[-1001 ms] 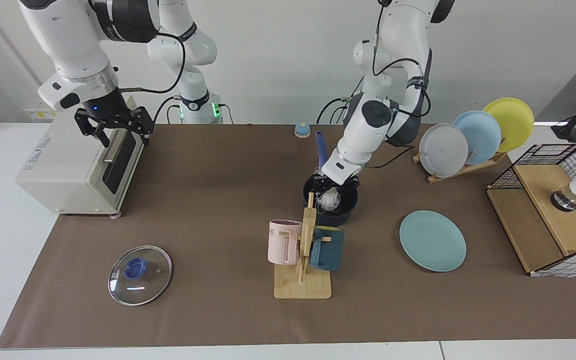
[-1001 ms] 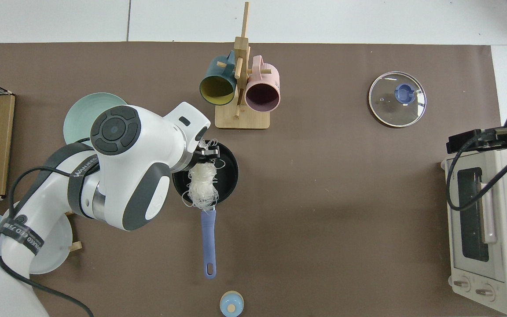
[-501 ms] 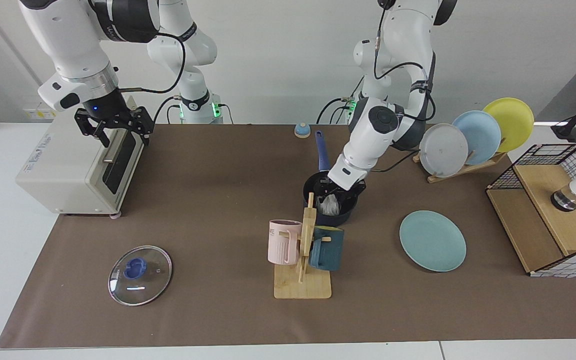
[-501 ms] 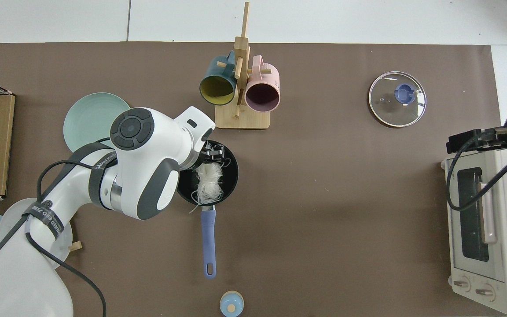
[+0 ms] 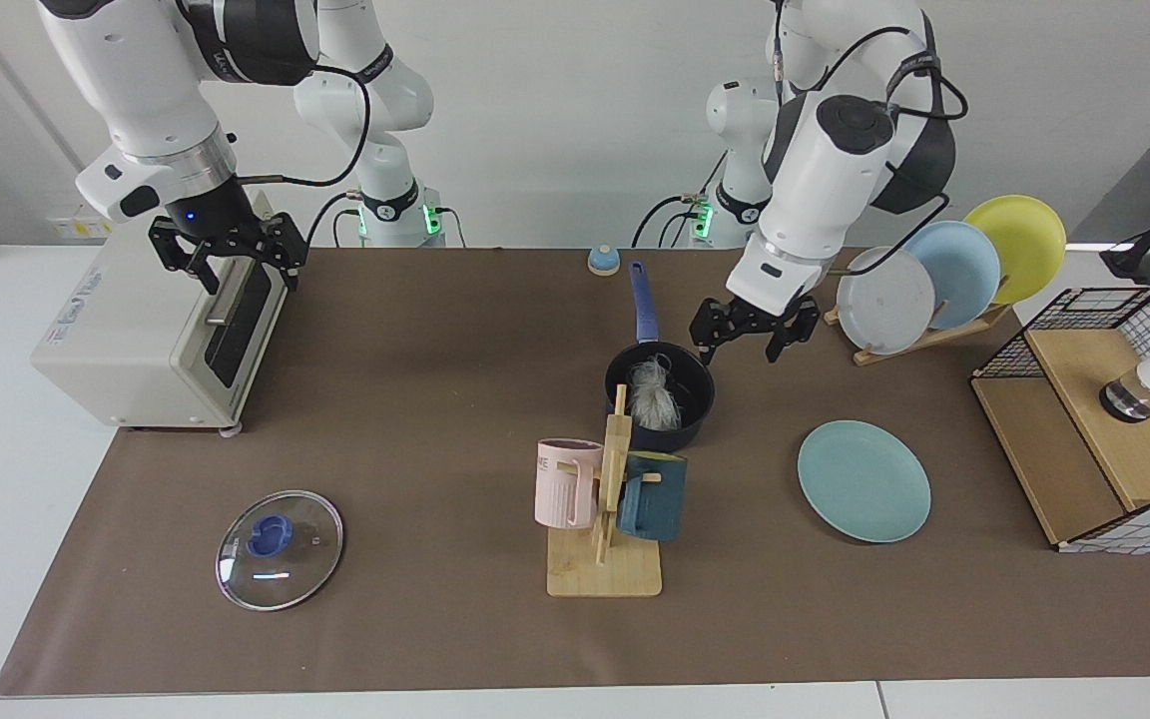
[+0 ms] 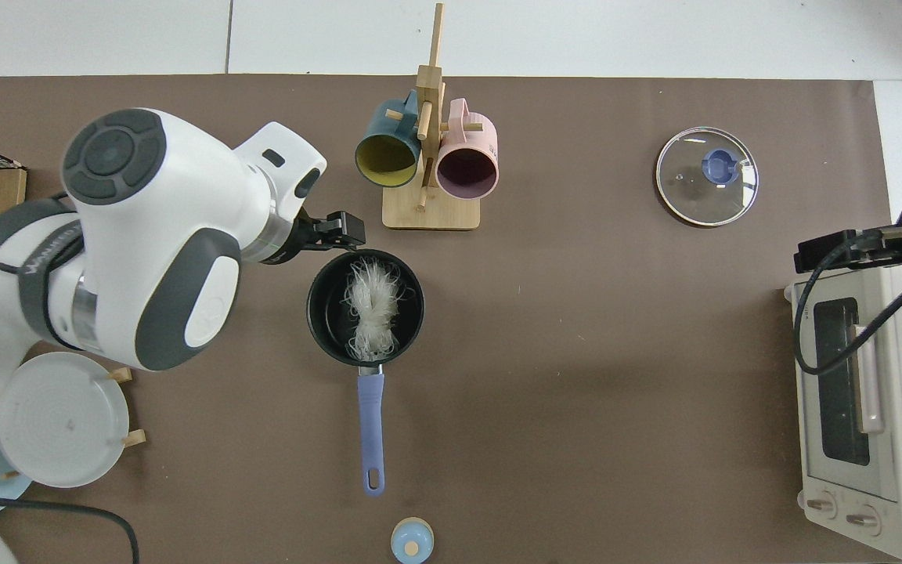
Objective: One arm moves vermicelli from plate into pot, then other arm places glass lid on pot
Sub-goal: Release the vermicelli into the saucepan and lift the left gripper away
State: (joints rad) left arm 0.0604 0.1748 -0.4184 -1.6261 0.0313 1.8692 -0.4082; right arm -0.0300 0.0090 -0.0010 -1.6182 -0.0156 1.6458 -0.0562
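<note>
White, wispy vermicelli (image 6: pixel 373 309) lies in the pot (image 6: pixel 322 313) just below the released, empty left gripper (image 5: pixel 755 335); right gripper (image 5: pixel 228 255), seemingly spread, waits.

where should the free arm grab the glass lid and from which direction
Grip the blue knob at the centre of the glass lid, coming straight down from above. The lid lies flat, knob up, so its thin rim offers little to pinch. The right tool, open above the toaster oven, looks nearest.
</note>
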